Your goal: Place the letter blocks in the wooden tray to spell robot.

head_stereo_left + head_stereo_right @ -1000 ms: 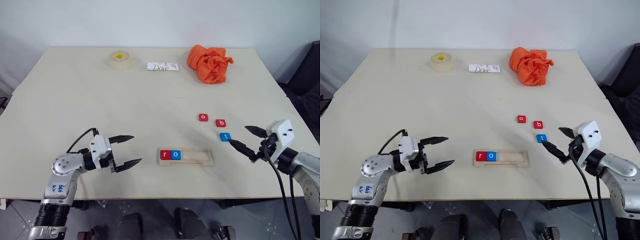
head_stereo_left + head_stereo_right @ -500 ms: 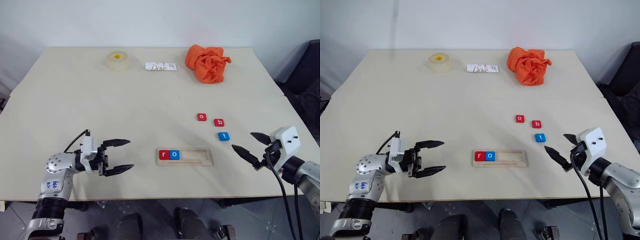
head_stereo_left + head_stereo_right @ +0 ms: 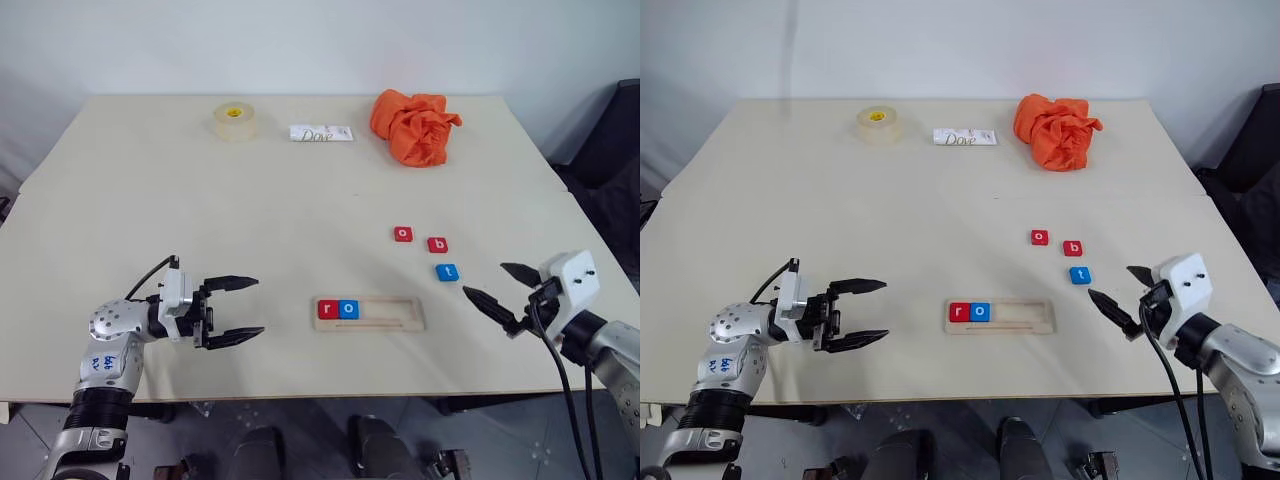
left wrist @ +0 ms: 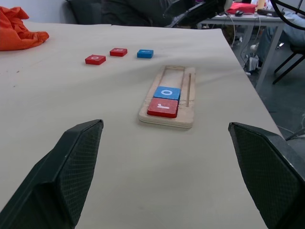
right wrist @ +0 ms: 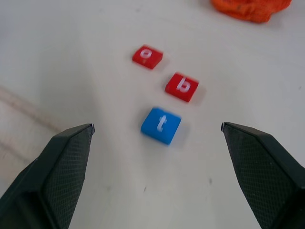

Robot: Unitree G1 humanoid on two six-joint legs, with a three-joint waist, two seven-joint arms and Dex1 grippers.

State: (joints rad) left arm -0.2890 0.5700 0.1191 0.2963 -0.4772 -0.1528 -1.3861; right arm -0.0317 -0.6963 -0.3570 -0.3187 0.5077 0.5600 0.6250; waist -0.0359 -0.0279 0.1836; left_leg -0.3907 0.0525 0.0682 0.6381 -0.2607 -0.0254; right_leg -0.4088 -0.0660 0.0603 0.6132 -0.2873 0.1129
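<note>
Near the front edge of the counter [image 3: 200, 200] sits the wooden tray [image 3: 370, 313], and its left end is already filling up: a red r block [image 3: 327, 309] with a blue o block [image 3: 348, 309] tight beside it, both lying flat in the recess, the remaining length of the tray bare. Off to the tray's right and farther back, three blocks lie loose on the counter: a red o block [image 3: 403, 234], a red b block [image 3: 438, 244] just beside it, and a blue t block [image 3: 448, 272] nearest the tray, none of them touching one another. Over on the right, the right claw [image 3: 495, 287] hangs above the counter with its two black fingers spread wide and nothing between them, aimed toward the blue t block, close to it but clearly apart. On the other side, the left claw [image 3: 248, 308] also stands wide open and empty, pointing across at the tray's left end with a clear gap between. Along the far edge: a roll of tape [image 3: 234, 120], a white packet [image 3: 321, 133] and a crumpled orange cloth [image 3: 414, 126].
</note>
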